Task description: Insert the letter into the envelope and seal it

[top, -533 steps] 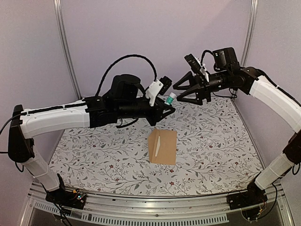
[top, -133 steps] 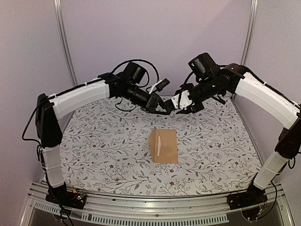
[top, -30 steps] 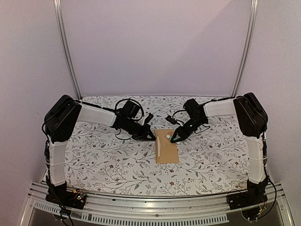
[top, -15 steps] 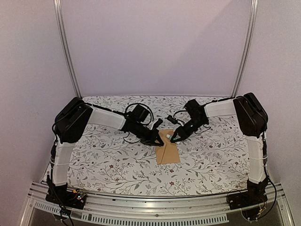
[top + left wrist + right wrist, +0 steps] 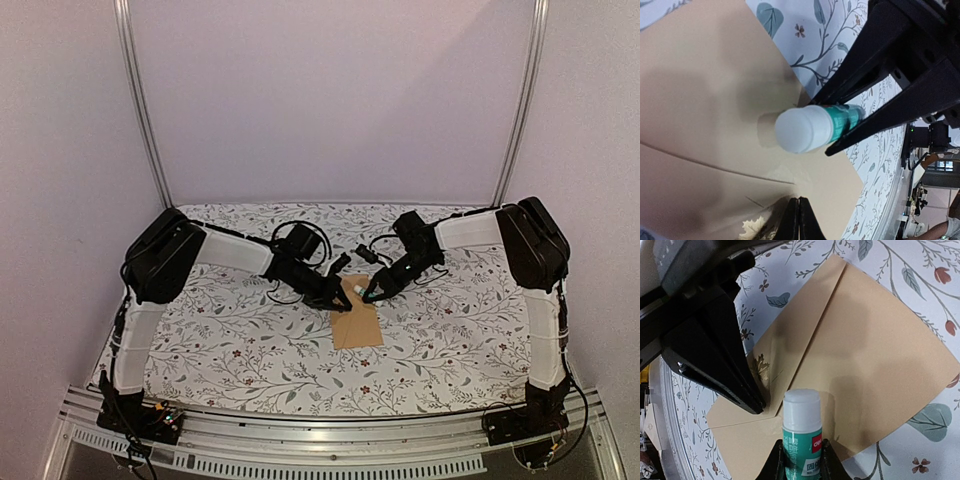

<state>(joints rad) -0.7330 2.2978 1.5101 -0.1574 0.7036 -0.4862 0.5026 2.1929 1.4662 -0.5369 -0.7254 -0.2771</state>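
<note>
Envelope (image 5: 356,322) laid flat on desk (image 5: 460,340).
L gripper (image 5: 343,297) jaws together, tips set on it; glue stick (image 5: 801,432) clamped in R gripper (image 5: 372,293) jaws, held over it.

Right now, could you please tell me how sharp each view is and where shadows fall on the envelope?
Top external: even soft light, frame posts bowed by the lens, envelope small. Left wrist: the glue stick cap is bright and soft, its shadow on the envelope beside it. Right wrist: envelope crisp; the left gripper is a dark mass with little detail.
</note>
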